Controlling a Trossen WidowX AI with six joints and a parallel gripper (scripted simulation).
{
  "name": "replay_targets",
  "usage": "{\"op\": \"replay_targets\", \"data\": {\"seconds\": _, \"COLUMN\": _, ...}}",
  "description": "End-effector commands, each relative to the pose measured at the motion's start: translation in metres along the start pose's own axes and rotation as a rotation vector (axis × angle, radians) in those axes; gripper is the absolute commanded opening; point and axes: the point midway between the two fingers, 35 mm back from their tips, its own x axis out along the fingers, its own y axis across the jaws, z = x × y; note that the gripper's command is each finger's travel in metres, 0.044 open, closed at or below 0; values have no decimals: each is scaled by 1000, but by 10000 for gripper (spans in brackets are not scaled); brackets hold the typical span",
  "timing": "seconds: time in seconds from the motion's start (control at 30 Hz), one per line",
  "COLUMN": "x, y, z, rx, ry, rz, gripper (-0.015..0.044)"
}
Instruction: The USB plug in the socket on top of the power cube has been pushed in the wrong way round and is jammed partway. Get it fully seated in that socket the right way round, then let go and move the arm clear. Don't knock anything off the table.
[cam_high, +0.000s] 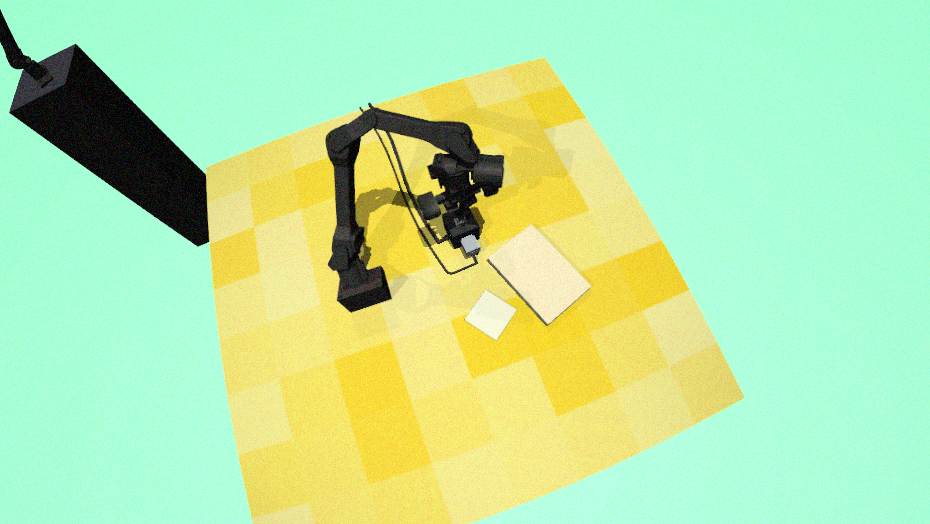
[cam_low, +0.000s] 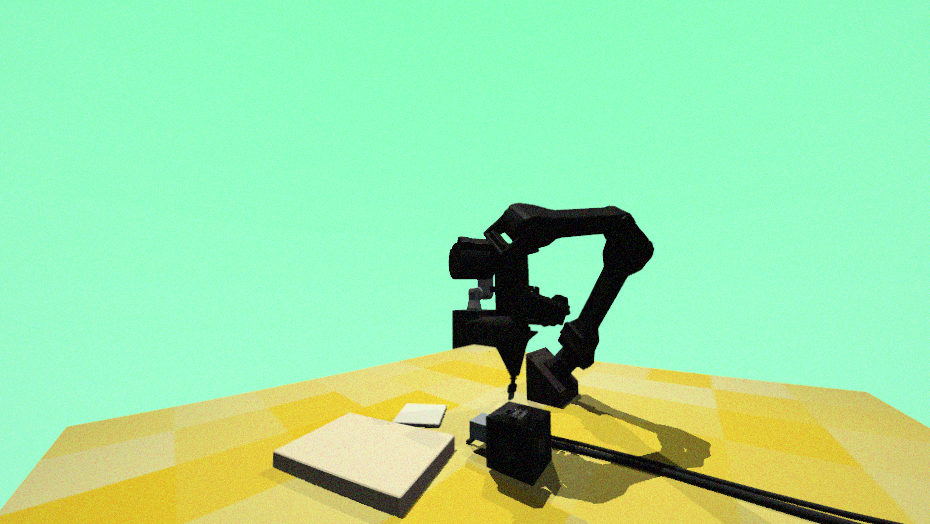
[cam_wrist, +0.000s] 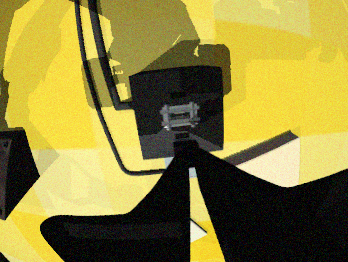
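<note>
The black power cube (cam_low: 518, 445) (cam_wrist: 150, 90) stands on the table; it also shows in the top view (cam_high: 462, 229). The grey-rimmed socket (cam_wrist: 180, 115) is on its top face. My gripper (cam_low: 512, 380) (cam_wrist: 189, 156) points down and is shut on the small dark USB plug (cam_low: 510, 394) (cam_wrist: 185, 146). The plug is out of the socket and hangs a little above the cube's top. In the wrist view it appears just below the socket, over the near part of the top face. Which way round the plug faces cannot be told.
A pale grey block (cam_high: 469, 244) (cam_low: 477, 427) sits against the cube's side. Black cables (cam_high: 404, 182) (cam_low: 650, 460) run beside the cube. A large pale slab (cam_high: 540, 273) (cam_low: 364, 449) and a small white square (cam_high: 490, 315) (cam_low: 421, 414) lie nearby.
</note>
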Motion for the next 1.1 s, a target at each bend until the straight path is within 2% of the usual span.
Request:
{"op": "replay_targets", "data": {"seconds": 0.0, "x": 1, "y": 0, "z": 1, "rx": -3, "ry": -9, "rz": -2, "gripper": 0}}
{"op": "replay_targets", "data": {"seconds": 1.07, "x": 4, "y": 0, "z": 3, "rx": -6, "ry": -34, "rz": -2, "gripper": 0}}
